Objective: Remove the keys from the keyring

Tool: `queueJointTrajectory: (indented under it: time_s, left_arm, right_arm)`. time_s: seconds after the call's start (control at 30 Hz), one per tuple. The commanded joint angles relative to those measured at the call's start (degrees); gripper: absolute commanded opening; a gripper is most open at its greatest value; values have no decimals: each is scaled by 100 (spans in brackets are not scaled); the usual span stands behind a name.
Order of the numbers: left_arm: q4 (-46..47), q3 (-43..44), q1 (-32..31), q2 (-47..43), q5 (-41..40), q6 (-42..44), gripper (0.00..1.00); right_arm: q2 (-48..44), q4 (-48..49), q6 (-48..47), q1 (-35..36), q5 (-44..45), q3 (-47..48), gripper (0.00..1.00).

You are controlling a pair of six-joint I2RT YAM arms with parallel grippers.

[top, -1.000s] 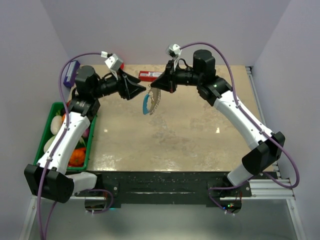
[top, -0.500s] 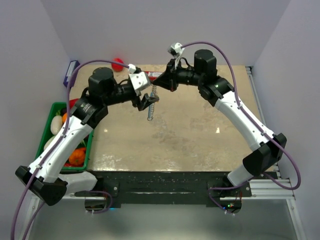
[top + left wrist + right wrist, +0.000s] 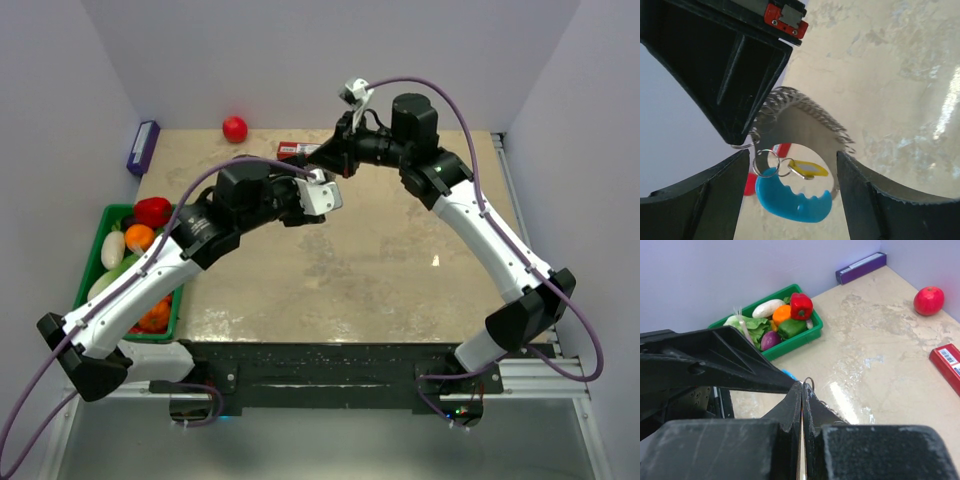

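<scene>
Right pincer [image 3: 802, 388]: fingers are pressed together and clamped on the upper end of the keyring [image 3: 805, 122]. One small wire ring is seen poking out just past the tips in the right wrist view. It is raised above the worktop [image 3: 380, 270], towards the far edge.
Left pincer [image 3: 791, 155]: fingers are spread wide and nothing is gripped. One finger is placed to each side of the hanging keyring; contact with it cannot be judged.
Keyring: it is hung from the right pincer. A silvery coil-like arc is curved down to one side, and a bright blue notched segment [image 3: 790, 205] is carried at the bottom on small rings. In the top view it is hidden under the left wrist.
Key [image 3: 809, 169]: one tiny yellow piece is attached to a small ring, just above the blue segment and between the left fingers.
Red box [image 3: 946, 364]: it is laid flat on the worktop at the far edge.
Red ball [image 3: 235, 129]: it is placed at the far edge, apart from the red box and to its left.
Purple box [image 3: 143, 147]: it is set at the far left corner.
Green basket [image 3: 800, 339]: it is located beside the worktop's left edge and filled with toy vegetables [image 3: 782, 315].
</scene>
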Motion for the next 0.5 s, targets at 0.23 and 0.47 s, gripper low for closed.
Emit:
queueJointTrajectory:
  time_s: [0.23,0.47]
  left_arm:
    - [-93,274,-361,6,-992,1444,73]
    - [-1219,951,-361,-82,27,1733,71]
  right_arm:
    - [-59,-3,-113,-19,94,194,0]
    - [-6,-38,-105,-64,181,211,0]
